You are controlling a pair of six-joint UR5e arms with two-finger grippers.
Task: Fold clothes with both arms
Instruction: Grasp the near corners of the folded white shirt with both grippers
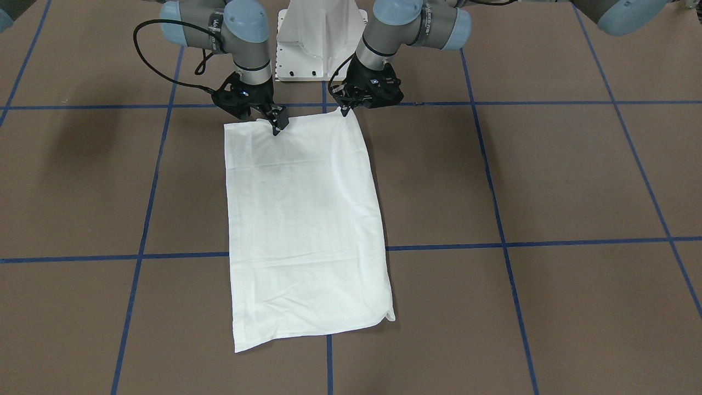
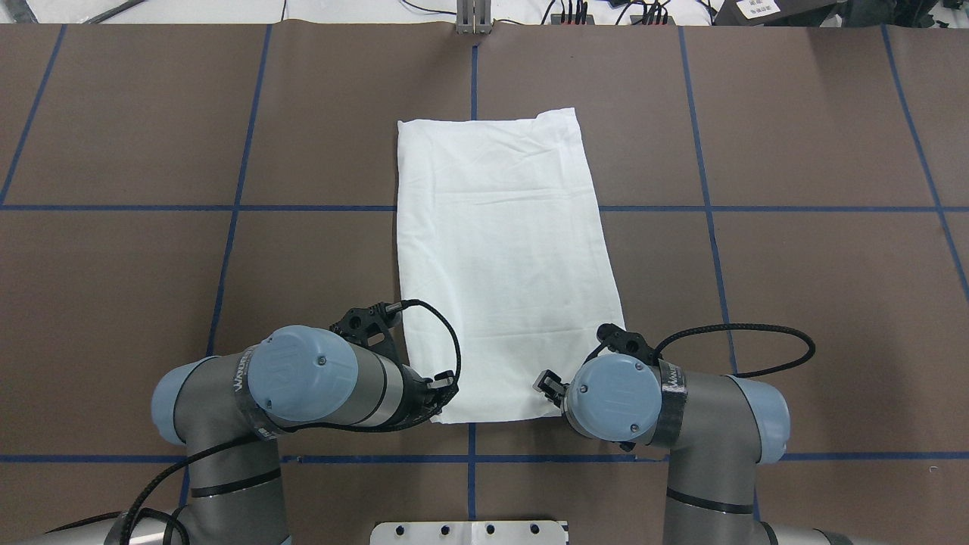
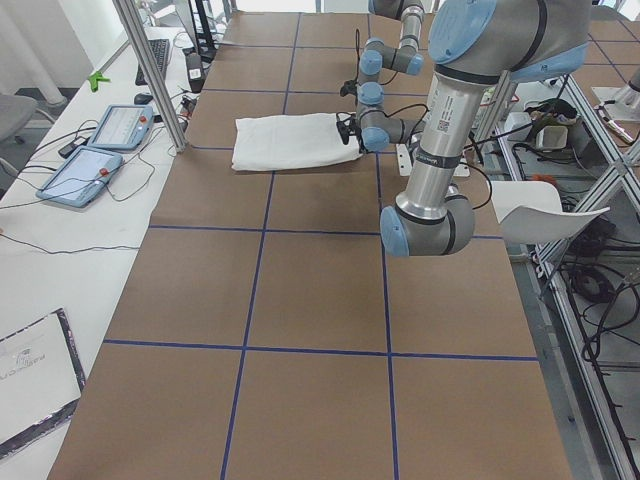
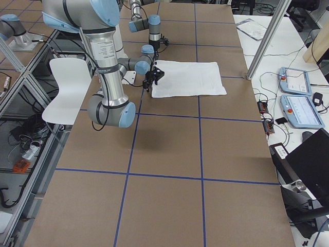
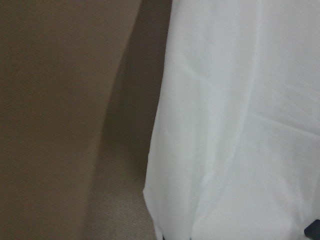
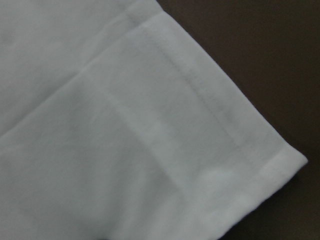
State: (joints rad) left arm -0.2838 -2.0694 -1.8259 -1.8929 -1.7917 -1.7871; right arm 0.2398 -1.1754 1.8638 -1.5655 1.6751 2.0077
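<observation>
Pinched T-shirt's 7 o'clock corner, overhead, with left gripper, closed; at 5 o'clock corner, right gripper, open.

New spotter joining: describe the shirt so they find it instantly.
On the brown table gridded with blue tape, look out from the white pedestal at the robot's base. The T-shirt is the long white rectangle flat there, the left gripper and right gripper at its robot-side corners; it is the table's only cloth.

No legible text; only unreadable lettering on the left arm and right arm.
</observation>
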